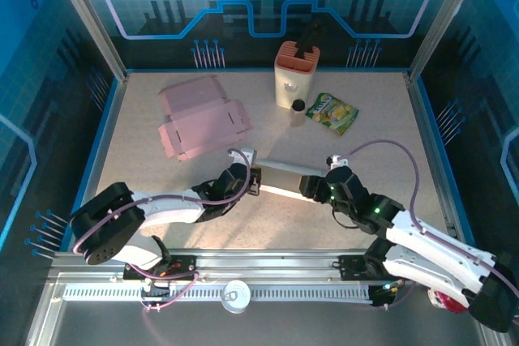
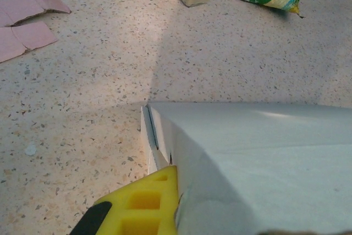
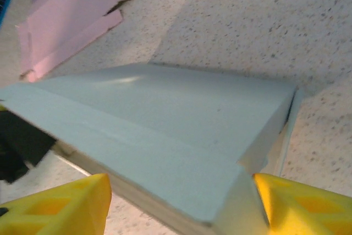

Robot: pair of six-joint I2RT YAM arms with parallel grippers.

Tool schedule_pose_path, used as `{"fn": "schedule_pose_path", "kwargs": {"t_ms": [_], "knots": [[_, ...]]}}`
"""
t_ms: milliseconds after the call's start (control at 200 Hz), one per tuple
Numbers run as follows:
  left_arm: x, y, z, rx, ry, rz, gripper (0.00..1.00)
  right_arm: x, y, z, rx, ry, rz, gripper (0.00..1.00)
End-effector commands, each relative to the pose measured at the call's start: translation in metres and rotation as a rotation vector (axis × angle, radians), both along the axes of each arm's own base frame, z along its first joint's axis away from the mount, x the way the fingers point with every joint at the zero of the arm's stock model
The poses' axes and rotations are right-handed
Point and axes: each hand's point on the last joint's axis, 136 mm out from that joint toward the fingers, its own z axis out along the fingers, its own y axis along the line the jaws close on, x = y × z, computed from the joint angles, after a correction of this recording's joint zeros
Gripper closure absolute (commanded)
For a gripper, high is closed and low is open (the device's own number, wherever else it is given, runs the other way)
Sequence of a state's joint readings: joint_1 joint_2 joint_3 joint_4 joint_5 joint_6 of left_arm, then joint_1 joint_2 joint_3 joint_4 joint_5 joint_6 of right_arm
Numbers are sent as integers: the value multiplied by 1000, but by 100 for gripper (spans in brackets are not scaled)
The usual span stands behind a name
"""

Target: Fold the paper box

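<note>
The paper box (image 1: 284,177), pale grey-white and folded into a long flat shape, lies on the table between my two arms. My left gripper (image 1: 253,180) holds its left end. In the left wrist view one yellow finger (image 2: 143,202) presses against the box's end wall (image 2: 247,158); the other finger is hidden behind the wall. My right gripper (image 1: 312,186) stands open astride the box's right end. In the right wrist view the box (image 3: 165,130) lies between the yellow fingertips (image 3: 66,205): the left one is clear of it, and the right one is against its side.
A flat pink cardboard blank (image 1: 199,119) lies at the back left. At the back centre stand a cream holder with an orange top (image 1: 296,74), a small dark-capped bottle (image 1: 298,111) and a green snack packet (image 1: 332,113). Blue rails edge the table.
</note>
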State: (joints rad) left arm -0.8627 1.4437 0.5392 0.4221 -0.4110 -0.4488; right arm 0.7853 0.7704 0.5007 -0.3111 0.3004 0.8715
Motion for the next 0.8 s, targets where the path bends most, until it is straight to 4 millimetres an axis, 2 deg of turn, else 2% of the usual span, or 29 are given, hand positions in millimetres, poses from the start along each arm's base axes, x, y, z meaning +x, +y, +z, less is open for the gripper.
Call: {"fn": "schedule_pose_path", "kwargs": {"t_ms": [0,270,450,645,710,790], "knots": [[-11,14,-30,62,66,36,100,-17,9,12,111,56,32,31],[-10,14,-30,65,62,57,100,-34,10,12,105,162,52,21],[-13,13,-32,63,59,58,100,-39,5,42,156,120,45,17],[-17,13,-35,77,56,55,100,-33,-7,70,155,125,-19,15],[-19,13,-37,78,57,51,100,-28,-11,70,167,158,-38,16],[-21,12,-39,82,59,44,100,-18,-15,61,199,231,-61,18]]}}
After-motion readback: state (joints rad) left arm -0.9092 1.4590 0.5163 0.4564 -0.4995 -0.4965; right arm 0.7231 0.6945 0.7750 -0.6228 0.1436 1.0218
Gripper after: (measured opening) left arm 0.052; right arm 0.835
